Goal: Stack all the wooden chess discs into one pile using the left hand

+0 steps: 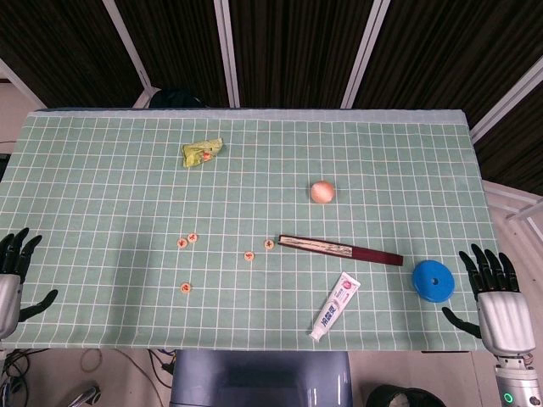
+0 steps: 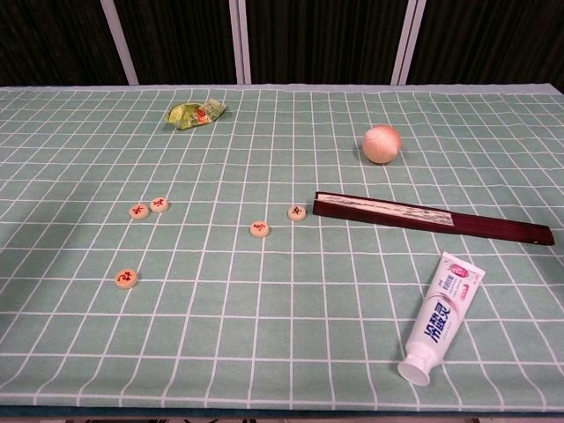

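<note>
- Green gridded table cloth (image 1: 102, 186) covers the work surface, with dark slatted panels behind it.
- Left hand (image 1: 10, 280) sits at the near left edge of the table, fingers spread, holding nothing; it shows only in the head view.
- Right hand (image 1: 496, 301) sits at the near right corner, fingers likewise spread and empty, just beside a blue disc (image 1: 433, 281).
- Wooden chess discs, five in all, lie flat and unstacked: a lone disc (image 2: 126, 278) nearest the left hand; a touching pair (image 2: 148, 208) farther in; two more (image 2: 259, 229) and (image 2: 297, 212) toward the centre, apart from each other.
- Every disc lies to the right of the left hand and farther onto the table; all but the one by the fan judged nearer that hand than the right one.
- Stacking not yet begun; the lone disc looks the first reach.
- Hazard: the centre disc rests just beside the tip of a folded fan (image 2: 432, 218).
- Also present: toothpaste tube (image 2: 439, 315), peach-coloured ball (image 2: 382, 144), green wrapper (image 2: 196, 113).
</note>
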Action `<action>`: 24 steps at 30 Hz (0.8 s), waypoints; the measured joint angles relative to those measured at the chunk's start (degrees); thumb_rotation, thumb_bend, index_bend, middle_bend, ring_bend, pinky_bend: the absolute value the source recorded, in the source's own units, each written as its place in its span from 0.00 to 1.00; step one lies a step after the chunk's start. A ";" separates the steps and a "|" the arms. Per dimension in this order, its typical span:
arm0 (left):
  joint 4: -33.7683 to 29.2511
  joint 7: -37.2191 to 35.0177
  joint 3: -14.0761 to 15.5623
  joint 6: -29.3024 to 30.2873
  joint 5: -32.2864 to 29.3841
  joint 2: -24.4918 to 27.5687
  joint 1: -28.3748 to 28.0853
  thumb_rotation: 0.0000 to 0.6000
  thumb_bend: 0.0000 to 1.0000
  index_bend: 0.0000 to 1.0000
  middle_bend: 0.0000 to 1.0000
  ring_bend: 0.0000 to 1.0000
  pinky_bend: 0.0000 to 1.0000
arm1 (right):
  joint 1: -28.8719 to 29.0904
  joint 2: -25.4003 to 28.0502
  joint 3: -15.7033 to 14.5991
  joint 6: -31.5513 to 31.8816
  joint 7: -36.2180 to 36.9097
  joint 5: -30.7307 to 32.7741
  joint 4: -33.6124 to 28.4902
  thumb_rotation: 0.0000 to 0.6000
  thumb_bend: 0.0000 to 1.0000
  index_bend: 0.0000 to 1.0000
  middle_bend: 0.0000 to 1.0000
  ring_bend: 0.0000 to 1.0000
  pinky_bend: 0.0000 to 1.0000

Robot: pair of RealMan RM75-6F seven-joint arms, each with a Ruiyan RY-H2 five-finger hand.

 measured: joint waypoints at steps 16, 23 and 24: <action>0.77 -3.10 -0.25 -0.69 -0.22 0.44 -0.42 1.00 0.16 0.14 0.00 0.00 0.00 | -0.23 0.34 0.15 0.08 0.38 0.55 -0.54 1.00 0.23 0.09 0.01 0.00 0.00; 0.89 -5.28 -0.09 -1.29 0.62 1.10 -0.93 1.00 0.15 0.15 0.00 0.00 0.00 | -0.30 0.54 0.32 0.05 0.59 0.94 -0.95 1.00 0.23 0.09 0.01 0.00 0.00; 0.84 -5.37 -0.12 -1.47 0.70 1.16 -1.09 1.00 0.15 0.16 0.00 0.00 0.00 | -0.32 0.49 0.31 0.06 0.74 0.98 -0.82 1.00 0.23 0.09 0.01 0.00 0.00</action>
